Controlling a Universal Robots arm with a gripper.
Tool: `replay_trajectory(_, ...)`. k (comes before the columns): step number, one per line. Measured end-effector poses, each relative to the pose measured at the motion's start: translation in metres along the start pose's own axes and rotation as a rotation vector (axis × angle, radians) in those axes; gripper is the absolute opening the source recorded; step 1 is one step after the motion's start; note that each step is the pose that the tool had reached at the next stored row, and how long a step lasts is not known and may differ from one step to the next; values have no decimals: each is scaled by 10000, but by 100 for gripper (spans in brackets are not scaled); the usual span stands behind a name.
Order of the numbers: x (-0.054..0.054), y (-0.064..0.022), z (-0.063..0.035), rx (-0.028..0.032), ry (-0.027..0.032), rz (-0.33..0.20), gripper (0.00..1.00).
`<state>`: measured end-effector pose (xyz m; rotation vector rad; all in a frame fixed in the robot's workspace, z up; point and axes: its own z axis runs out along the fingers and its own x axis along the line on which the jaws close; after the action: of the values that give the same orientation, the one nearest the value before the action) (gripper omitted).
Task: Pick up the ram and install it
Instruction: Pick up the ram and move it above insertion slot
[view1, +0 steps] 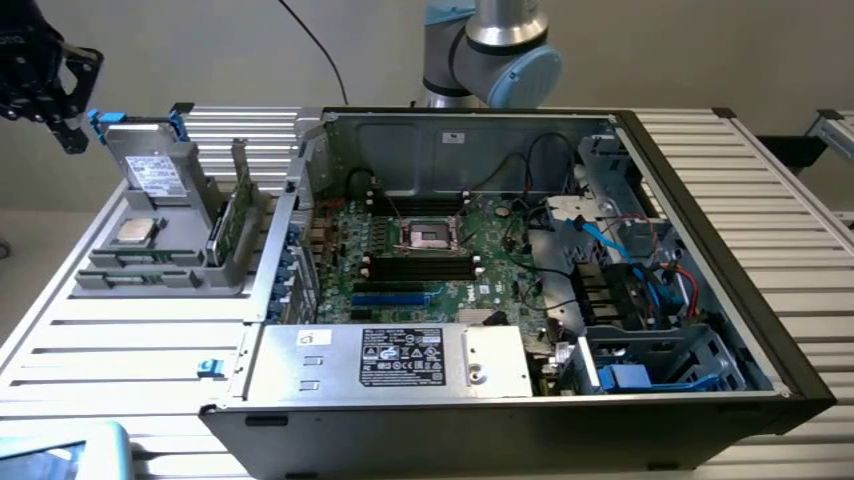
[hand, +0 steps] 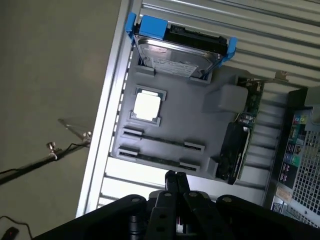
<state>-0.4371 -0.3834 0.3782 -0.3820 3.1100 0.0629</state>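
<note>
Two ram sticks stand on edge in the long slots of the grey holder (hand: 172, 120); they show as thin dark-green strips, one ram stick (hand: 162, 141) and a second (hand: 156, 159) beside it. In the exterior view a ram stick (view1: 134, 258) lies low at the holder's front. My black gripper (view1: 67, 135) hangs high over the exterior view's far left, above and beyond the holder, touching nothing. Seen from the wrist, the gripper (hand: 175, 180) has its fingers pressed together with nothing between them. The motherboard's black memory slots (view1: 420, 266) sit above and below the processor socket (view1: 430, 235).
The holder also carries a grey drive with blue tabs (hand: 177, 50), a square silver processor chip (hand: 147, 106) and an upright expansion card (hand: 239, 142). The open computer case (view1: 694, 200) holds cables, a drive cage and a power supply (view1: 387, 358). The slatted table's edge (hand: 112, 100) runs beside the holder.
</note>
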Motion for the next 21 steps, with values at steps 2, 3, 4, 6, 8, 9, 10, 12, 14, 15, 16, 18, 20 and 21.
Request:
replay_trajectory(2,0,0,2,-4,14,-359,11)
replay_trajectory(3,0,0,3,-7,20,-539,11)
replay_trajectory(4,0,0,5,-9,27,-728,11)
replay_trajectory(6,0,0,7,-13,42,-1088,11)
replay_trajectory(8,0,0,9,-18,56,-1448,11)
replay_trajectory(9,0,0,10,-20,63,-1633,11)
replay_trajectory(10,0,0,10,-22,71,-1813,11)
replay_trajectory(12,0,0,12,-27,85,-2183,11)
replay_trajectory(14,0,0,13,-31,99,-2542,11)
replay_trajectory(15,0,0,14,-34,106,-2722,11)
replay_trajectory(16,0,-1,15,-36,112,-2896,11)
replay_trajectory(18,0,-1,16,-40,128,-3272,11)
replay_trajectory(20,0,-1,17,-45,141,-3632,11)
replay_trajectory(21,0,-1,17,-47,148,-3811,11)
